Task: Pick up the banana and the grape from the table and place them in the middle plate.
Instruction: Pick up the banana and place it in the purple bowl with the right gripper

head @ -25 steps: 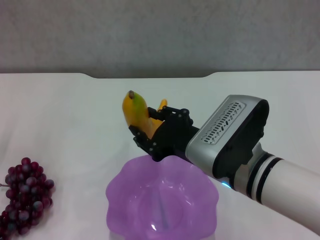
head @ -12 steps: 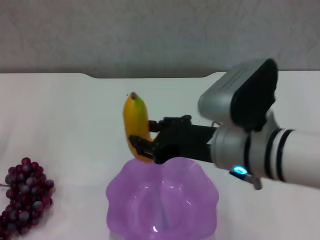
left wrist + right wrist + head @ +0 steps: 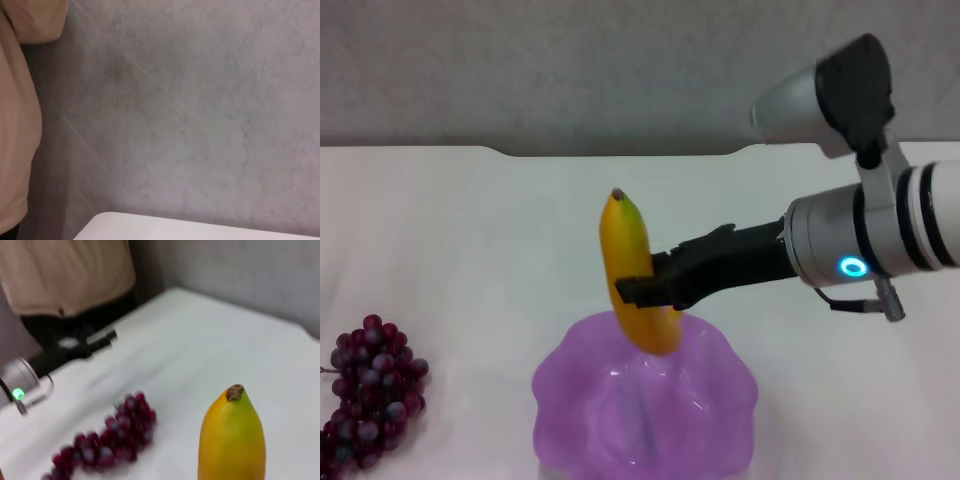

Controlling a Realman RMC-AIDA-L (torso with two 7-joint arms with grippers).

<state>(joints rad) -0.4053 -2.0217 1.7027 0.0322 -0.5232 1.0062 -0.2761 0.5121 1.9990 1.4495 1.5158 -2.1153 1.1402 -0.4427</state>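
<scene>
Head view: right gripper [image 3: 642,291] fingers clamp banana [image 3: 632,270] upright over plate [image 3: 645,410] far rim. Grape [image 3: 370,395] on counter [image 3: 450,230], left. Step: placing banana. Next: lower, release.

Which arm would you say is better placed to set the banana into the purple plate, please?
The right. Its gripper already holds the banana upright, over the far rim of the middle plate. The left gripper shows only in the right wrist view, out beyond the grape.
</scene>
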